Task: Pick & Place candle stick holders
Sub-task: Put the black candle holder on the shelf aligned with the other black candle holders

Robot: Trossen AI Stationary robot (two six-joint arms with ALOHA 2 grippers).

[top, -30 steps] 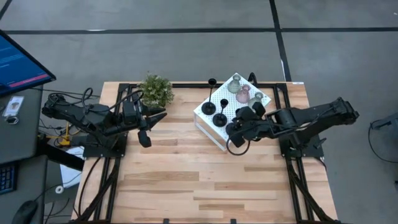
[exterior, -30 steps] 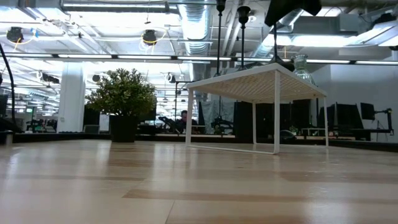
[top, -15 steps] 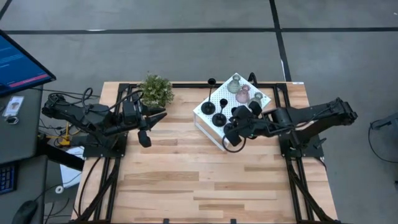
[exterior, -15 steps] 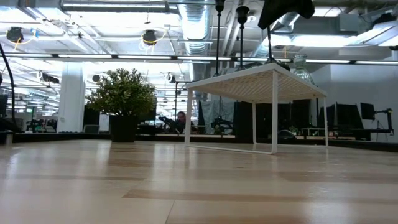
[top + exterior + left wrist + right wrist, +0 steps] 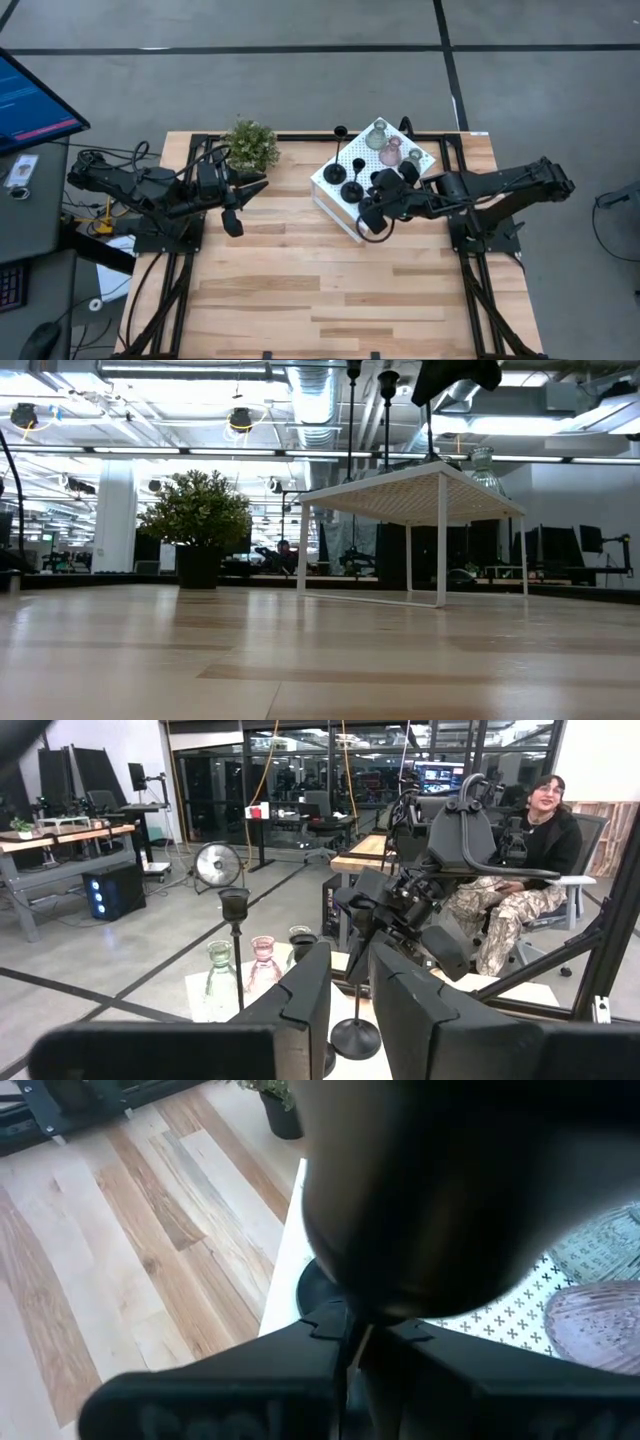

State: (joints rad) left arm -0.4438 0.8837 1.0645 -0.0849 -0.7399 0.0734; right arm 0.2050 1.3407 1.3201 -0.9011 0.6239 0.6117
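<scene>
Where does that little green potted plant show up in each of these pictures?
High view: the potted plant stands near the table's far edge, left of the white perforated box.
Low view: it stands left of centre, left of the same box.
Left wrist view: not in it.
Right wrist view: only its pot and a few leaves show at the top edge.
Shared landmark: the white perforated box.

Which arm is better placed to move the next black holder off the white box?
Right. The right gripper is shut over the white box by a black holder; the left gripper hangs apart.
</scene>
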